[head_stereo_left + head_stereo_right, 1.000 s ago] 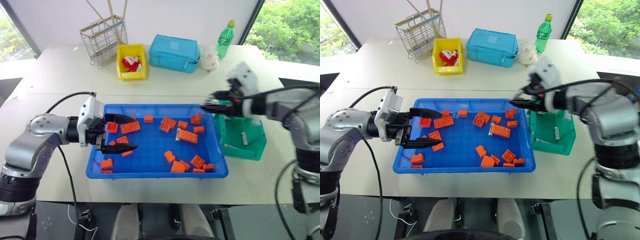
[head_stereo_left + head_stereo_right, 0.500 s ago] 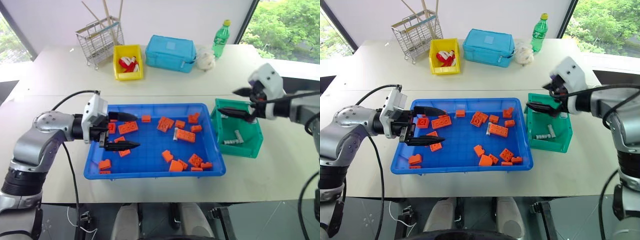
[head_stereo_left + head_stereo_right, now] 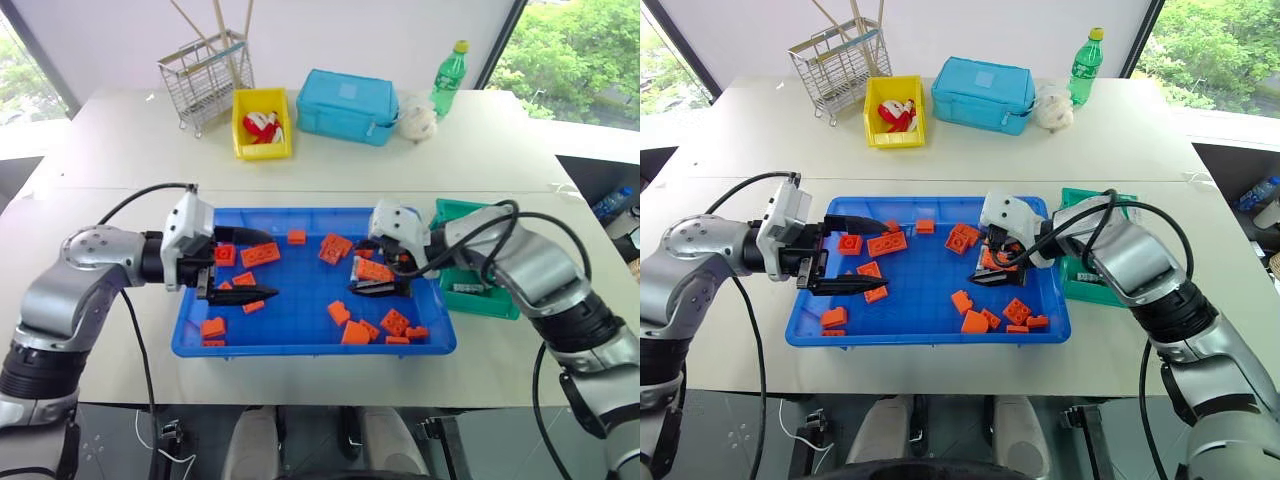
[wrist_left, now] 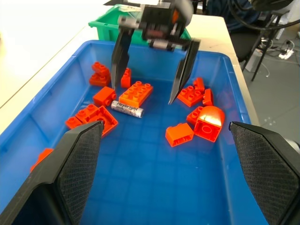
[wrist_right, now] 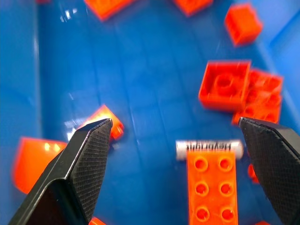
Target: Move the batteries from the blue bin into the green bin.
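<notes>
The blue bin (image 3: 190, 330) sits in the middle of the table, scattered with orange bricks. One battery (image 4: 126, 108) lies on its floor against a long orange brick (image 4: 136, 93), and it appears again as the battery (image 5: 209, 147). My right gripper (image 3: 368, 277) hangs open low over that brick and battery, one finger on each side, touching neither. My left gripper (image 3: 272, 265) is open and empty over the bin's left part. The green bin (image 3: 475, 300) stands just right of the blue bin, partly hidden by my right arm.
Several orange bricks (image 3: 355, 333) crowd the blue bin's right half. At the back of the table stand a wire rack (image 3: 205, 75), a yellow bin (image 3: 262, 128), a light-blue lidded box (image 3: 348, 105) and a green bottle (image 3: 450, 78).
My right gripper opened over the green bin, then swung left and down into the blue bin, above the battery. The left arm stayed put.
</notes>
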You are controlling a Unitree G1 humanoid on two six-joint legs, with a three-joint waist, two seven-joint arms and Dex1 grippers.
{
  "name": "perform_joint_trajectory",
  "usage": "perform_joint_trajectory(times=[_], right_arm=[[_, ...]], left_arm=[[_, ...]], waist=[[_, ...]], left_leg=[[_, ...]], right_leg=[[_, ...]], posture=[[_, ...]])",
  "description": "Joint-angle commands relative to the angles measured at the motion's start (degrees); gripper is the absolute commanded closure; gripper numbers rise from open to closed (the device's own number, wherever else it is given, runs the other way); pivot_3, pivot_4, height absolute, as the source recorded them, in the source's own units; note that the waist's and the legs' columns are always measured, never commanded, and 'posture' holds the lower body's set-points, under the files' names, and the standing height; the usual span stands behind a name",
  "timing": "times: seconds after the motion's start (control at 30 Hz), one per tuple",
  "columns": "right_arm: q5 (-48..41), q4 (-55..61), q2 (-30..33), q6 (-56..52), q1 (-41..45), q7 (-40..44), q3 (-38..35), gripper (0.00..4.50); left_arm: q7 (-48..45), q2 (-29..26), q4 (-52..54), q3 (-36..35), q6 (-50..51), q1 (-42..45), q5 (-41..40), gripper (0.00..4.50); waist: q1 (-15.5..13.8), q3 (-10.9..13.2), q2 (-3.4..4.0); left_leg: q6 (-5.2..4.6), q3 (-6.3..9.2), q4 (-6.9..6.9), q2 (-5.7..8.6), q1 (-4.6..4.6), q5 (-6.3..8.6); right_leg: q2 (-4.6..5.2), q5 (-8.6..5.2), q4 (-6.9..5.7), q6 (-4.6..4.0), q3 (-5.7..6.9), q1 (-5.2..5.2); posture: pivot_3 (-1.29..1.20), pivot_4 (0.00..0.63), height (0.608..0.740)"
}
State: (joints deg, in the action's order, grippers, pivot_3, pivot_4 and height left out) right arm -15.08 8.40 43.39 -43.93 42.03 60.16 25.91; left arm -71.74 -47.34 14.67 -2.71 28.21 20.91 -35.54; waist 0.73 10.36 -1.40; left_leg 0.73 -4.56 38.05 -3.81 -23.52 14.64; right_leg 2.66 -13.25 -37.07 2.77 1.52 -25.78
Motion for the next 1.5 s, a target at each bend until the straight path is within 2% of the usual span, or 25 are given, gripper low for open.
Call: perform_joint_trajectory(times=[0.03, 0.3, 0.47, 0.5, 0.53, 0.63, 0.67, 0.8, 0.93, 1.03, 1.17, 1.3, 1.33, 1.43, 1.5], right_arm=[[4.8, -5.6, -1.2, 6.0, 2.8, 1.4, 1.7, 0.05], [9.9, -12.5, -4.4, 10.8, 3.6, 3.9, 3.0, 0.05], [10.5, -11.8, -5.6, 9.8, 2.3, 5.4, 3.0, 0.05], [10.6, -11.1, -5.7, 9.5, 1.8, 5.5, 3.0, 0.56], [10.7, -10.6, -5.9, 9.4, 1.5, 5.3, 2.8, 0.77], [10.3, -9.1, -6.4, 8.3, 1.5, 4.7, 1.2, 2.13], [9.0, -8.2, -6.8, 6.4, 2.1, 4.5, -0.4, 2.28], [2.5, -3.7, -6.9, -3.3, 5.2, 2.7, -9.7, 2.28], [-1.9, -0.5, -3.3, -10.9, 6.7, 0.5, -19.0, 2.28], [-2.8, 0.5, 3.0, -12.9, 4.5, -0.2, -24.8, 2.28], [-3.8, 1.0, 11.2, -14.2, -2.5, -0.8, -31.4, 2.28], [-2.9, 1.5, 15.9, -11.0, -13.3, -1.7, -35.3, 2.28], [-2.7, 1.3, 16.2, -10.4, -14.9, -2.4, -35.8, 1.26], [-4.2, 1.6, 15.4, -8.5, -17.5, -2.5, -36.1, 0.02], [-3.5, 1.2, 15.3, -4.3, -18.1, -2.2, -35.1, 0.02]], left_arm=[[1.6, -0.8, 3.0, -2.8, 0.4, -1.2, -1.2, 0.0], [2.4, -1.3, 4.5, -4.2, 1.1, -3.0, -1.6, 0.0], [1.9, -1.1, 3.8, -4.0, 0.9, -2.1, -1.2, 0.0], [1.8, -1.0, 3.3, -3.7, 0.7, -1.7, -1.1, 0.0], [1.6, -0.9, 3.0, -3.4, 0.5, -1.2, -0.9, 0.0], [1.2, -0.7, 2.3, -3.0, 0.2, -0.6, -0.7, 0.0], [1.1, -0.6, 2.0, -2.8, 0.0, -0.3, -0.6, 0.0], [0.4, 0.2, 0.3, -1.2, -0.2, 1.9, 0.1, 0.0], [-0.2, 0.8, -1.1, 0.0, -0.6, 3.5, 0.4, 0.0], [-0.6, 1.0, -1.9, 0.6, -0.8, 4.3, 0.6, 0.0], [-1.5, 1.0, -3.0, 0.9, -1.0, 5.0, 0.8, 0.0], [-2.0, 1.2, -4.3, 1.0, -1.1, 5.8, 0.9, 0.0], [-2.1, 1.3, -4.5, 1.0, -1.0, 6.0, 0.9, 0.0], [-2.3, 1.8, -5.7, 1.1, -1.0, 6.8, 0.8, 0.0], [-2.5, 2.0, -6.6, 1.3, -1.2, 7.4, 1.1, 0.0]], waist=[[0.1, 0.0, 0.0], [0.0, 0.0, 0.0], [0.0, 0.0, 0.0], [0.0, 0.0, 0.0], [0.0, 0.0, 0.0], [0.0, 0.0, 0.0], [0.1, 0.0, 0.0], [-0.1, 0.0, 0.01], [-0.2, 0.0, 0.0], [-0.5, 0.0, 0.0], [-1.1, 0.0, -0.01], [-1.0, 0.0, -0.01], [-0.9, 0.0, -0.01], [0.0, 0.0, 0.0], [0.2, 0.0, 0.0]], left_leg=[[0.0, -0.01, 0.0, 0.0, 0.0, 0.0], [0.0, 0.0, -0.01, -0.01, 0.01, 0.0], [0.0, 0.0, 0.0, -0.01, 0.01, 0.0], [0.0, 0.0, 0.0, -0.01, 0.01, 0.0], [0.0, 0.0, 0.0, -0.01, 0.01, 0.0], [0.0, 0.0, 0.0, -0.01, 0.01, 0.0], [0.0, -0.01, 0.0, -0.01, 0.01, 0.0], [0.01, -0.01, 0.0, -0.01, 0.01, 0.0], [0.0, 0.0, 0.0, -0.01, 0.0, 0.0], [0.01, 0.01, 0.0, 0.0, -0.02, 0.0], [0.0, -0.04, 0.0, 0.03, -0.02, 0.0], [0.0, -0.01, -0.01, 0.02, 0.02, 0.0], [0.0, -0.02, -0.02, 0.01, 0.05, 0.0], [0.0, -0.02, -0.01, 0.01, 0.07, 0.0], [0.0, -0.01, 0.0, 0.01, 0.08, 0.0]], right_leg=[[0.0, 0.0, 0.0, 0.0, 0.0, -0.01], [-0.03, 0.02, -0.02, 0.03, 0.01, -0.01], [-0.02, 0.02, -0.02, 0.03, 0.01, 0.0], [-0.02, 0.02, -0.02, 0.03, 0.01, 0.0], [-0.02, 0.02, -0.02, 0.03, 0.02, 0.0], [-0.02, 0.03, -0.03, 0.04, 0.02, 0.0], [-0.02, 0.03, -0.03, 0.04, 0.02, 0.0], [-0.02, 0.03, -0.05, 0.04, 0.02, -0.01], [-0.02, 0.03, -0.04, 0.04, 0.02, 0.0], [0.02, 0.03, -0.01, 0.04, 0.07, 0.01], [0.06, 0.0, 0.05, -0.01, 0.04, 0.02], [0.01, 0.01, 0.02, 0.02, 0.03, 0.03], [-0.01, 0.01, 0.02, 0.02, 0.01, 0.03], [-0.02, 0.02, -0.02, 0.04, -0.03, 0.03], [-0.03, 0.03, -0.02, 0.05, -0.03, 0.03]], posture=[[0.0, 0.15, 0.736], [0.0, 0.15, 0.736], [0.0, 0.15, 0.736], [0.0, 0.15, 0.736], [0.0, 0.15, 0.736], [0.0, 0.15, 0.736], [0.0, 0.15, 0.736], [0.0, 0.15, 0.736], [0.0, 0.15, 0.736], [0.0, 0.15, 0.736], [0.0, 0.15, 0.736], [0.0, 0.15, 0.736], [0.0, 0.15, 0.736], [0.0, 0.15, 0.736], [0.0, 0.15, 0.736]])
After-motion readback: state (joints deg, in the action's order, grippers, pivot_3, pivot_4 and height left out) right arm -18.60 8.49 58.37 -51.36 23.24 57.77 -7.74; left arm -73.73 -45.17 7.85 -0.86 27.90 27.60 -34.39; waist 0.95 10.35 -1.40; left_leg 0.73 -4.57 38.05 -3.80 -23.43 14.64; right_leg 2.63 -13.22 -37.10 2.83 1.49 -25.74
